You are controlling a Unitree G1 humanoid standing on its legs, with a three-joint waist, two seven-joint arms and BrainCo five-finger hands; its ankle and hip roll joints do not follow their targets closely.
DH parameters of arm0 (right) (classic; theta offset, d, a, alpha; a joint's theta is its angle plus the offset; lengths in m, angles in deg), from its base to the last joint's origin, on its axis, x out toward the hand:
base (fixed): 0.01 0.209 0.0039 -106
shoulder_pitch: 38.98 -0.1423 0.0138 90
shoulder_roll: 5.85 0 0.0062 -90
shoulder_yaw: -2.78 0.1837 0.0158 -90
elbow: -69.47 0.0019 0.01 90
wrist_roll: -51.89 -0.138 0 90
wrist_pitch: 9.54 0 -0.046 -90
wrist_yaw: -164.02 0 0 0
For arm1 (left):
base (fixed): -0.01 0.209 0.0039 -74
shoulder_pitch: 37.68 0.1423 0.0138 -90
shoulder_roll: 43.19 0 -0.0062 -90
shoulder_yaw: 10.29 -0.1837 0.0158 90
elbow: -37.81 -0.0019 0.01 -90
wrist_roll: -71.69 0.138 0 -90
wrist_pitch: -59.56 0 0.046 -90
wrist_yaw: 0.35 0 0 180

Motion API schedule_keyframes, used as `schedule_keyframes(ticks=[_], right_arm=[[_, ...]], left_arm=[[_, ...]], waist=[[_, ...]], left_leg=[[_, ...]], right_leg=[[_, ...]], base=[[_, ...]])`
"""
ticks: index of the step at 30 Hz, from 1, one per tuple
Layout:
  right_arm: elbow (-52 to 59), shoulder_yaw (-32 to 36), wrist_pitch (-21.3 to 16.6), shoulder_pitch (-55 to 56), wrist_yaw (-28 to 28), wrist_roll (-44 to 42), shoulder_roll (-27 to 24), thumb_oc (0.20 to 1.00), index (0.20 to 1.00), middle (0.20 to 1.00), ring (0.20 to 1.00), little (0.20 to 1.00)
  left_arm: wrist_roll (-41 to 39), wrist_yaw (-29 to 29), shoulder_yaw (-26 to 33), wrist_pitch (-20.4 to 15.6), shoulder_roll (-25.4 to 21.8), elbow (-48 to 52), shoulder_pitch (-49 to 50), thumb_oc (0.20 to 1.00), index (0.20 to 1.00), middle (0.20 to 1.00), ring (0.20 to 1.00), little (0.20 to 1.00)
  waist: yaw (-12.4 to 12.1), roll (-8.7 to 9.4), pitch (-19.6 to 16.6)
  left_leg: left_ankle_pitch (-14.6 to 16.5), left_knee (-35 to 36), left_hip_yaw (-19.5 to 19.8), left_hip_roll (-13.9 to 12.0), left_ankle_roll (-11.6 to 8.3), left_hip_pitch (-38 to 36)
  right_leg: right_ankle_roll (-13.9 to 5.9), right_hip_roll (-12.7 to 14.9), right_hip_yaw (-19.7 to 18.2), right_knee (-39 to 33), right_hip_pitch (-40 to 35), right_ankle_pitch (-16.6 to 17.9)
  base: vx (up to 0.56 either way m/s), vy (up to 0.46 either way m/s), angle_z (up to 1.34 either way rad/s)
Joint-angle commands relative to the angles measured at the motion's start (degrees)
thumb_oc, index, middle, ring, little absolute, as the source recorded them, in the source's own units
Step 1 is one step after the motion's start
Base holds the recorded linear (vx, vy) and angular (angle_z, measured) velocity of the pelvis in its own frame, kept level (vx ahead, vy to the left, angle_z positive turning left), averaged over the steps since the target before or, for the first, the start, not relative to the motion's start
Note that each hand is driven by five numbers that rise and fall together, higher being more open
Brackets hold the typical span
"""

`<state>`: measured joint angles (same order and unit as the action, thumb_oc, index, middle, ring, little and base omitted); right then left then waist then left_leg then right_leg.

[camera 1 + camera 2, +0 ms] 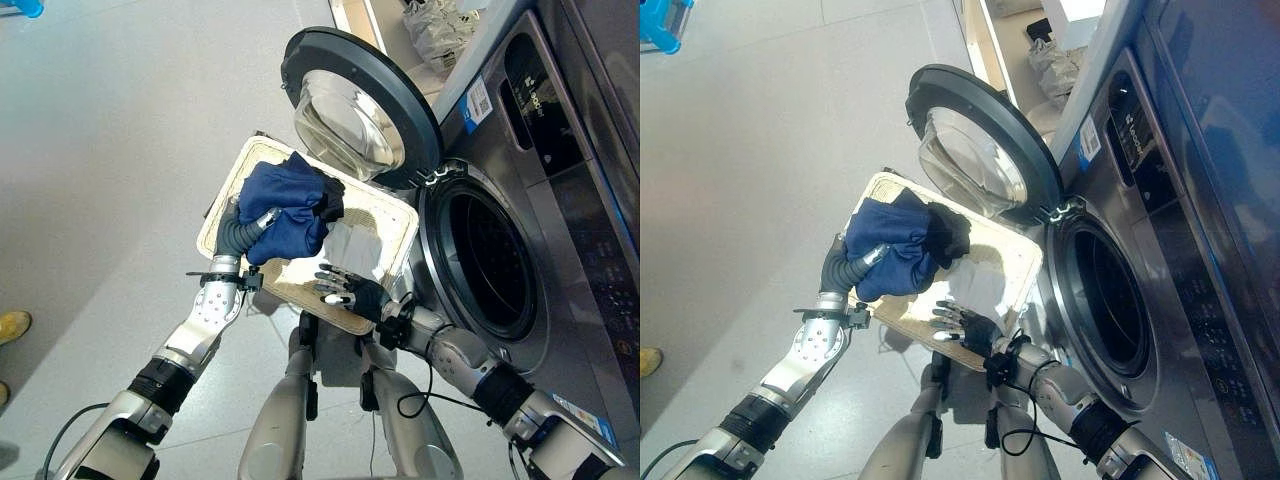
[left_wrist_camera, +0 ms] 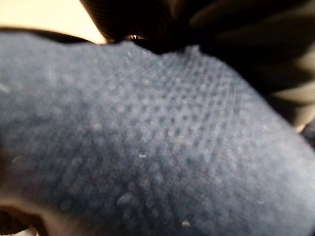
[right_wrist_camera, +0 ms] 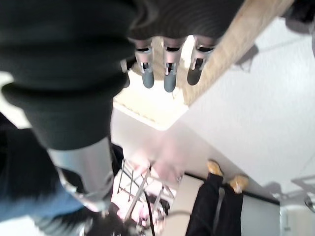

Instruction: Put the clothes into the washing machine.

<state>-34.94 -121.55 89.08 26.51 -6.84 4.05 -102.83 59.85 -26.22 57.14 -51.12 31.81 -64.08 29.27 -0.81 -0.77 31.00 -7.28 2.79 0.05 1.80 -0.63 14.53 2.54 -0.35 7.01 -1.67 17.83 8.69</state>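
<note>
The left hand [image 1: 262,222] clutches a bundled blue garment [image 1: 290,205] over the basket [image 1: 395,215], right hand [image 1: 342,288] spread just beside; next, presumably, it passes the bundle to the right hand.

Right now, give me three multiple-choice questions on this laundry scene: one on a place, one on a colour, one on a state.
1. Where is the blue garment?
A. in the drum
B. over the basket, in the left hand
C. on the floor

2. What colour is the basket?
A. red
B. black
C. cream

3. How is the washer door?
A. open
B. shut
C. missing

Answers: 1 B, the left hand's fingers curl into it above the basket. 2 C, its rim is pale cream. 3 A, it is swung wide beside the drum. The right hand moves, open, over the basket's edge.
</note>
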Motion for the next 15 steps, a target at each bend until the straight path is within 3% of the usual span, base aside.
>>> schedule_keyframes(ticks=[1,4,6,7,15], right_arm=[[5.56,0.43,-5.47,0.77,-2.04,-0.01,2.31,1.0,1.0,1.0,1.0,1.0],[7.37,1.34,-10.07,0.95,-5.96,0.53,2.82,1.0,1.0,1.0,1.0,1.0],[7.55,1.41,-10.55,0.97,-6.59,0.62,2.93,1.0,1.0,1.0,1.0,1.0],[8.32,2.21,-12.84,1.48,-9.06,1.79,3.36,1.0,1.0,1.0,1.0,1.0],[10.65,2.44,-13.32,3.44,-9.8,2.14,4.04,1.0,1.0,1.0,1.0,1.0]], left_arm=[[4.23,0.3,0.66,-3.11,1.87,5.54,-0.61,0.2,0.2,0.2,0.2,0.2],[6.96,-2.33,-0.23,-1.22,1.74,5.21,-0.72,0.2,0.2,0.2,0.2,0.2],[7.26,-2.91,-0.29,-1.13,1.72,5.07,-0.76,0.2,0.2,0.2,0.2,0.2],[8.86,-6.16,0.06,-0.41,1.69,4.35,-0.55,0.2,0.2,0.2,0.2,0.2],[10.73,-7.03,0.07,0.77,2.88,3.3,0.8,0.2,0.2,0.2,0.2,0.2]], waist=[[0.83,0.62,-1.21],[1.16,0.47,-1.21],[1.2,0.45,-1.21],[1.48,0.36,-1.21],[1.87,0.17,-1.21]], left_leg=[[1.64,-2.88,-2.39,1.46,-1.23,1.63],[1.76,-2.91,-2.24,1.61,-1.09,1.5],[1.78,-2.96,-2.24,1.62,-1.08,1.53],[1.87,-2.83,-2.29,1.66,-1.0,1.41],[2.08,-2.85,-2.44,1.75,-0.79,1.32]], right_leg=[[-5.18,1.22,0.56,4.53,0.11,-4.7],[-5.24,1.12,0.16,4.66,0.15,-4.69],[-5.25,1.11,0.11,4.72,0.2,-4.71],[-5.26,0.98,-0.3,4.84,0.3,-4.82],[-5.37,0.96,-0.84,4.99,0.42,-4.94]], base=[[0.0,0.0,0.0],[0.01,0.01,0.0],[0.01,0.019,-0.01],[0.02,0.043,-0.01],[0.02,0.025,-0.04]])
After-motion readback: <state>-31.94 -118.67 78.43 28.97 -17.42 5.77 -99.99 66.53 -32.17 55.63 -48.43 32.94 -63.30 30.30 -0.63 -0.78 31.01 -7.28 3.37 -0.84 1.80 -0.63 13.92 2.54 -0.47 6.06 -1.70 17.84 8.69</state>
